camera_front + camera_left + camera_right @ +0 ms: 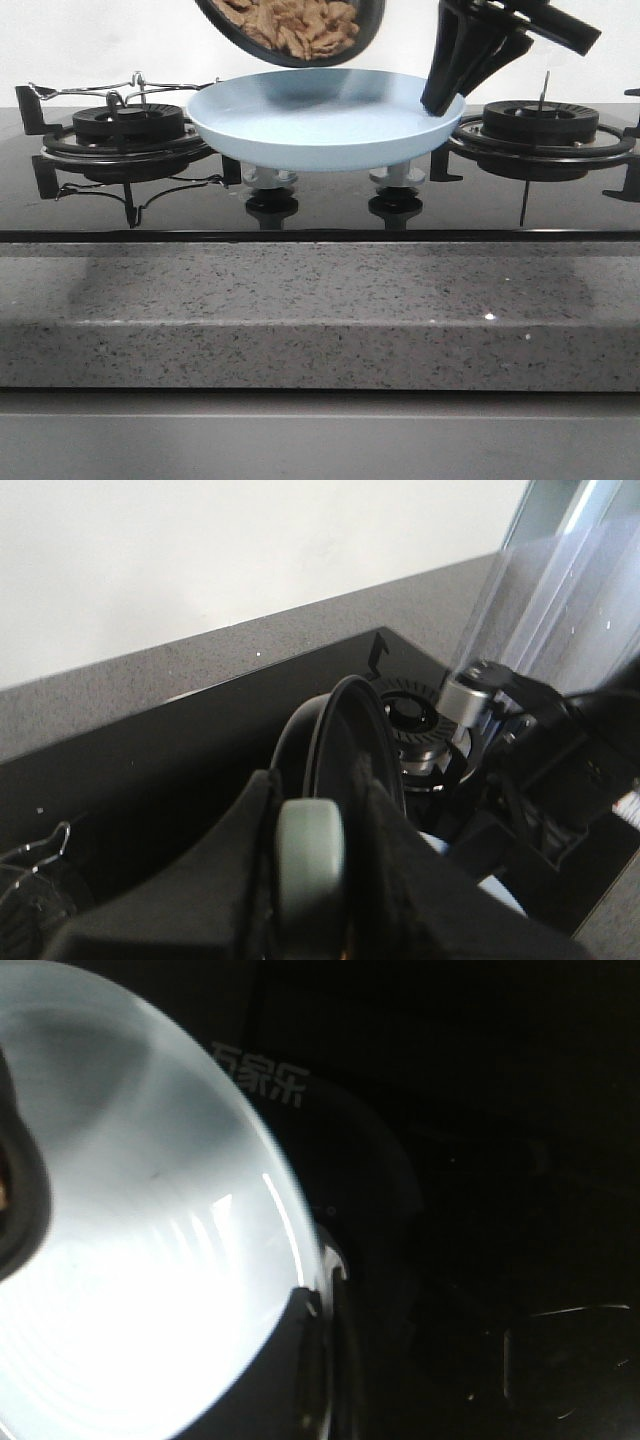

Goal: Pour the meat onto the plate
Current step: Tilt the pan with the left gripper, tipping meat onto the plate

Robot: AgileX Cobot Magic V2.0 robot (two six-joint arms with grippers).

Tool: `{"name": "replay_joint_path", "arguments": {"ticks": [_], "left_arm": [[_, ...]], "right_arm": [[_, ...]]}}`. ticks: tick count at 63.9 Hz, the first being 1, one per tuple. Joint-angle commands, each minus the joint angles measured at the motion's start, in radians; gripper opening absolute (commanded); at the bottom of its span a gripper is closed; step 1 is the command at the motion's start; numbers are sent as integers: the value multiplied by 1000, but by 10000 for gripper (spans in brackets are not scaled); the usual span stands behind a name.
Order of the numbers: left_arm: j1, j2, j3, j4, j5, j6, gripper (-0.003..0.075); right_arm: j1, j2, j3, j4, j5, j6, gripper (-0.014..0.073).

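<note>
The pale blue plate (320,125) is held above the stove between the two burners. My right gripper (445,100) is shut on its right rim; in the right wrist view the plate (130,1260) fills the left half of the frame and my fingers (290,1360) clamp its edge. The black frying pan (290,30) is tilted steeply above the plate with the brown-orange meat (300,25) heaped inside it. My left gripper (312,880) is shut on the pan's grey handle (310,855); the pan (350,740) shows edge-on beyond it. The plate holds no meat.
A left burner with a wire rack (125,120) and a right burner (540,125) flank the plate. Two stove knobs (272,185) sit below it. The speckled stone counter (320,310) runs along the front. A clear cylinder (560,590) stands to the right of the stove.
</note>
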Motion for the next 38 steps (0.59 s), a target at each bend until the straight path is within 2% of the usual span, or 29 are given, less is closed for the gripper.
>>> {"name": "replay_joint_path", "arguments": {"ticks": [1,16,38], "left_arm": [[-58,-53,-32,44,-113,-2,-20],[-177,-78,-32,262,-197,-2,-20],[-318,-111,-32,589,-213,-2,-20]], "right_arm": [[-1,-56,-23,39,-28,-7,-58],[-1,-56,-23,39,-28,-7,-58],[-1,-56,-23,39,-28,-7,-58]]}}
